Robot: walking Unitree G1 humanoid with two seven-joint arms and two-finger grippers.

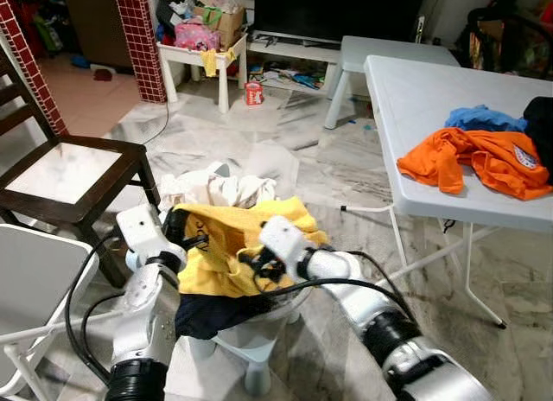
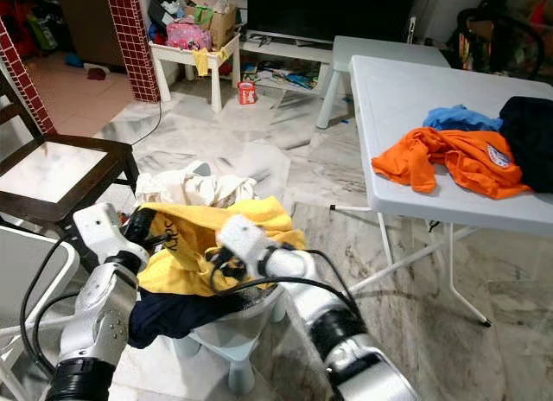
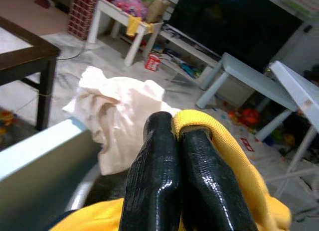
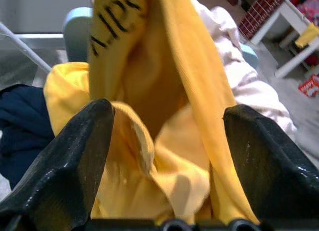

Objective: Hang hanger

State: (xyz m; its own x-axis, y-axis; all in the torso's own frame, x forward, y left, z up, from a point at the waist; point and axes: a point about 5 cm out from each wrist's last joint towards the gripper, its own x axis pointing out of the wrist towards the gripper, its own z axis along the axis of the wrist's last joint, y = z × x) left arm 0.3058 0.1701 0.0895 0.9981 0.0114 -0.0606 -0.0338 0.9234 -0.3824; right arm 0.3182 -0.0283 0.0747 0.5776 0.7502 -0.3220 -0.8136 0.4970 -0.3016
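A yellow shirt (image 1: 226,245) with black lettering lies on top of a heap of laundry in a pale basket (image 2: 232,330) just below me. My left gripper (image 1: 177,225) is at the shirt's left edge. Its two black fingers (image 3: 154,161) are pressed shut on a yellow hem (image 3: 199,122). My right gripper (image 1: 257,266) rests on the shirt's front right part. It is open, and yellow folds (image 4: 164,116) bunch between its wide-spread fingers (image 4: 75,156). A white cloth (image 1: 220,189) lies behind the shirt and a navy garment (image 1: 207,315) hangs beneath it.
A dark wooden chair (image 1: 69,176) stands to the left, with a white chair (image 1: 34,280) nearer me. To the right, a white folding table (image 1: 432,98) holds an orange garment (image 1: 484,159) and a blue one (image 1: 484,117). A cluttered small table (image 1: 203,51) stands at the back.
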